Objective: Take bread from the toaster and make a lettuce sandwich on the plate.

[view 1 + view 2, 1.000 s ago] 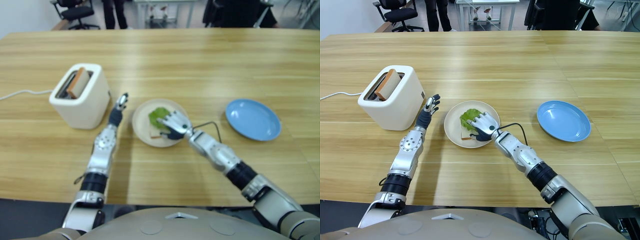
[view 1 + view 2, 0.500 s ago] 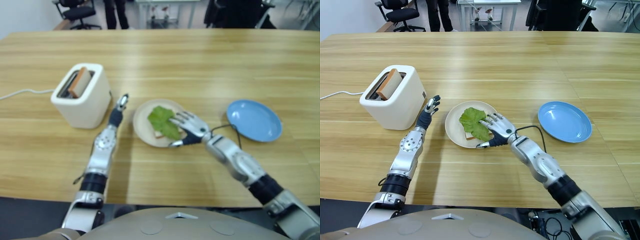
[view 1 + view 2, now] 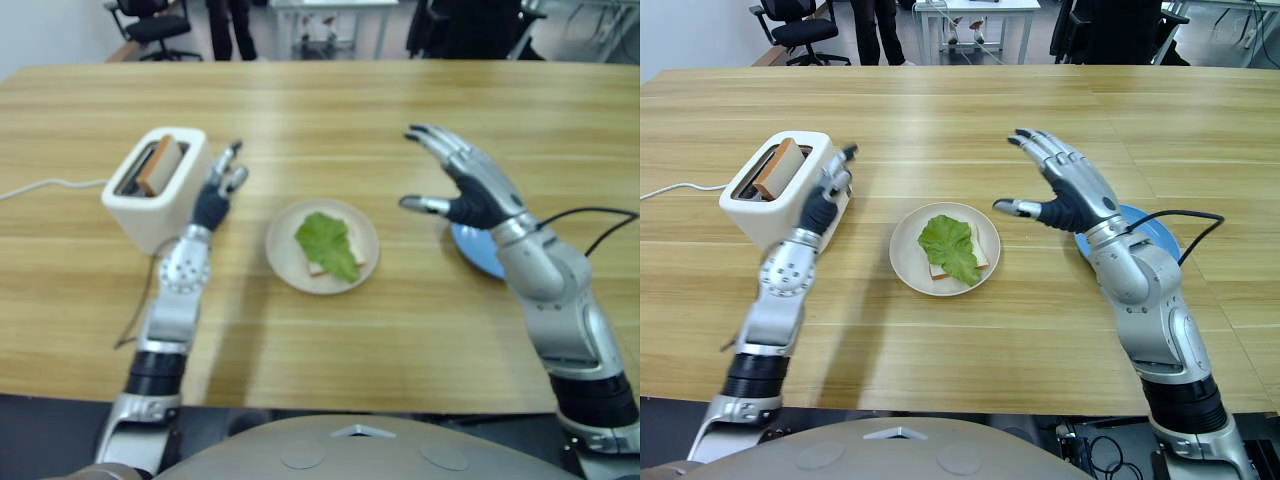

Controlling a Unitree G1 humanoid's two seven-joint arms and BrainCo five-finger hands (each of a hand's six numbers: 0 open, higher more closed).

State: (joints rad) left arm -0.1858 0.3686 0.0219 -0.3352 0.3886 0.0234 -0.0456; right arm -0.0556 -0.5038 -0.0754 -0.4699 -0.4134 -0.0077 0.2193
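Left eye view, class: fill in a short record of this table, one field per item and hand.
toaster: white, on the left, one bread slice in slot
cream plate: centre, bread with lettuce on top
blue plate: right, partly hidden
left hand: open, beside toaster
right hand: open, raised

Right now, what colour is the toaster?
White, the toaster, seen best in the right eye view.

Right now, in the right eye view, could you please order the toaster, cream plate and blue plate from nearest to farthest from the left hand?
1. toaster, directly beside the left hand, on the left.
2. cream plate, in the middle, to the hand's right.
3. blue plate, far right.
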